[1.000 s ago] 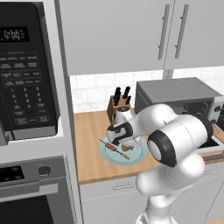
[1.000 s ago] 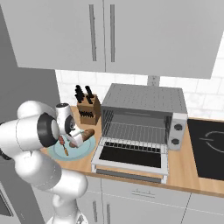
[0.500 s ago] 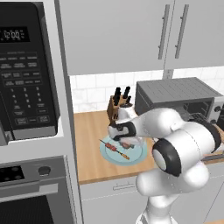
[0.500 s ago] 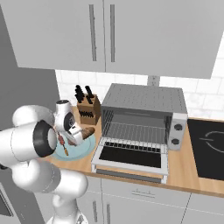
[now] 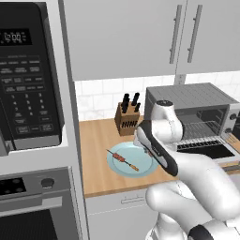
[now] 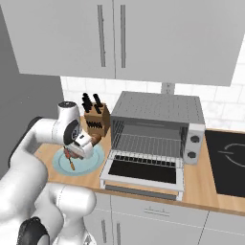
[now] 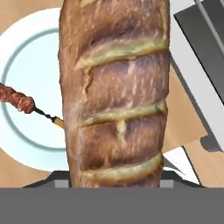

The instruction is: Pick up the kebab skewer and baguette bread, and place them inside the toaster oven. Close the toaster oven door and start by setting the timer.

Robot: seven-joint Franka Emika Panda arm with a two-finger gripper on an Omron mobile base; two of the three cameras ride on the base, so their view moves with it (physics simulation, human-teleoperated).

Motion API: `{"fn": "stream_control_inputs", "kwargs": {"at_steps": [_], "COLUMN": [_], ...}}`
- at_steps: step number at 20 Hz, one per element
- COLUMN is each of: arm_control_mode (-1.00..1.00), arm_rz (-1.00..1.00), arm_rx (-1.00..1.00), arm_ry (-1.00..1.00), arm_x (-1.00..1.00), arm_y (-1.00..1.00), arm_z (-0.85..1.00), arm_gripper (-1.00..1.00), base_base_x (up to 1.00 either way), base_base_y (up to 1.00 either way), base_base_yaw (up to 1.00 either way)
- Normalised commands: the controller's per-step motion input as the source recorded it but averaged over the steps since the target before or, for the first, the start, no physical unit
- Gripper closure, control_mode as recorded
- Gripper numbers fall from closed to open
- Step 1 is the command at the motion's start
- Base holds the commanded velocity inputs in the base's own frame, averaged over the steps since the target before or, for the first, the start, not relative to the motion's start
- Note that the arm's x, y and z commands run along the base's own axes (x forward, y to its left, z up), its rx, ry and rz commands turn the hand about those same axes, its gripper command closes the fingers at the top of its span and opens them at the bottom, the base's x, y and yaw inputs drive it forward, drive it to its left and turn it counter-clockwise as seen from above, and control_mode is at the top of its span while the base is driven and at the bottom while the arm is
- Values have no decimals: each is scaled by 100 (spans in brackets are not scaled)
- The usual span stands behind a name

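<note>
Now I have my end effector (image 6: 82, 146) clamped on the baguette bread (image 7: 114, 92), lifted above the plate (image 5: 132, 160); kebab skewer (image 5: 123, 160) lies at its nine o'clock.

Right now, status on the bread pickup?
End effector shut on baguette bread, lifted above plate. Kebab skewer on plate. Toaster oven door down; path looks clear.

Kebab skewer (image 5: 123, 160) on plate (image 5: 143, 169) near counter (image 5: 98, 140) front edge, knife block (image 5: 127, 119) behind by the wall, toaster oven (image 6: 158, 128) right, baguette bread (image 7: 114, 92) seemingly above plate.
</note>
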Motion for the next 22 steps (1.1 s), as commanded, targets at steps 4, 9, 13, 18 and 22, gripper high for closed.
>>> {"fn": "stream_control_inputs", "kwargs": {"at_steps": [4, 9, 13, 18, 22], "arm_control_mode": [-100, -100, -100, -100, -100], "arm_rz": [26, 18, 11, 11, 14], "arm_rx": [0, 0, 0, 0, 0], "arm_ry": [4, 4, 3, 2, 0], "arm_x": [-41, -12, 4, 46, 74], "arm_y": [-51, -88, -81, -60, -22], "arm_z": [78, 36, 9, 0, 0], "arm_gripper": [100, 100, 100, 100, 100], "base_base_x": [0, 0, 0, 0, 0], "base_base_y": [0, 0, 0, 0, 0], "base_base_yaw": [0, 0, 0, 0, 0]}}
